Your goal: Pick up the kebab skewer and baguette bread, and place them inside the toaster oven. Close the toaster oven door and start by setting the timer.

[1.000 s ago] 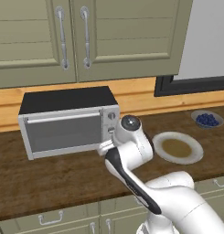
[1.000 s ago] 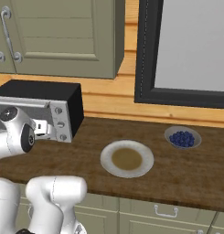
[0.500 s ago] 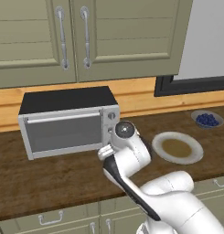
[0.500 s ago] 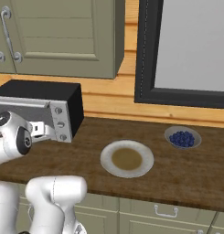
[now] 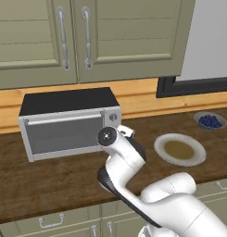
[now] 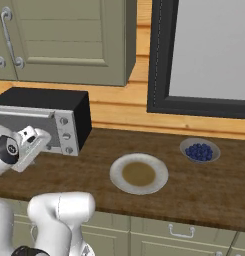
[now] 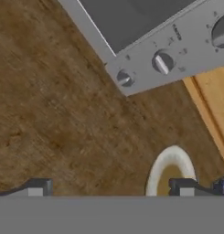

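Note:
The toaster oven (image 5: pixel 68 121) stands on the counter at the left, boxy and silver with a black top. Its door (image 5: pixel 64 135) is shut, with the bar handle along its top edge. My gripper (image 7: pixel 109 188) hovers open over the wooden counter, just in front of the oven's right corner, with nothing between its fingers. From the hand view, the oven's knobs (image 7: pixel 162 62) and grey door glass (image 7: pixel 131 18) lie ahead. The oven (image 6: pixel 49 120) sits just behind my wrist in the right base view. The kebab skewer and baguette bread are out of view.
A round cream plate with a brown centre (image 5: pixel 179 149) (image 6: pixel 139 173) (image 7: pixel 170 171) lies right of the arm. A small bowl of dark blue berries (image 5: pixel 210 121) (image 6: pixel 199 150) sits further right at the back. Cabinets hang above the oven.
My wrist has swung left and slightly down, away from the oven's right front corner. The oven, plate and bowl have stayed put. The gripper has remained open.

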{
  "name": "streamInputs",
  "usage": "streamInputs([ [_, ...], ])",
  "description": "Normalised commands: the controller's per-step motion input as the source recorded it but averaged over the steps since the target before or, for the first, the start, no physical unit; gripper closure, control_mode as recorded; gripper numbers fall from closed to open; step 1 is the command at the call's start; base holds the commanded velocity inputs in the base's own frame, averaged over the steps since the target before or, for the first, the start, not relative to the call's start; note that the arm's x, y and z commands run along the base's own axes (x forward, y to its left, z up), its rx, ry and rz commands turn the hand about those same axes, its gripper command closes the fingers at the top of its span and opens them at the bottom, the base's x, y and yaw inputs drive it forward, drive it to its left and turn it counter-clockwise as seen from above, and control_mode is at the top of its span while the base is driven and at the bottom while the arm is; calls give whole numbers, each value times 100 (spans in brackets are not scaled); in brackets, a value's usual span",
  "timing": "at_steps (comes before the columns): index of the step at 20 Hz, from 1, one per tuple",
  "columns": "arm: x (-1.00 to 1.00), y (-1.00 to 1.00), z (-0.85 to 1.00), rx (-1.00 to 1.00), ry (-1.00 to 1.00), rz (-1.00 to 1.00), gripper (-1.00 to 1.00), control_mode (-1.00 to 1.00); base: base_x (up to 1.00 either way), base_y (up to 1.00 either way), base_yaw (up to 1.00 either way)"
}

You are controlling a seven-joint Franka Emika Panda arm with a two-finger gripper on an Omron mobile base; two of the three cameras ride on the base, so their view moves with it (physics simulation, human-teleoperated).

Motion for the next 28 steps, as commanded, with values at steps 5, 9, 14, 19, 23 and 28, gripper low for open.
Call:
streamInputs([
  [5,6,-3,-13,-74,36,46,-100,-100,0,0,0],
  [9,22,0,-24,-83,58,40,-100,-100,0,0,0],
  [14,62,0,-27,-62,49,28,-100,-100,0,0,0],
  [19,41,0,-3,-33,32,26,-100,-100,0,0,0],
  [23,-13,-1,-19,-27,5,29,-100,-100,0,0,0],
  [28,-9,-24,-18,-29,5,27,-100,-100,0,0,0],
])
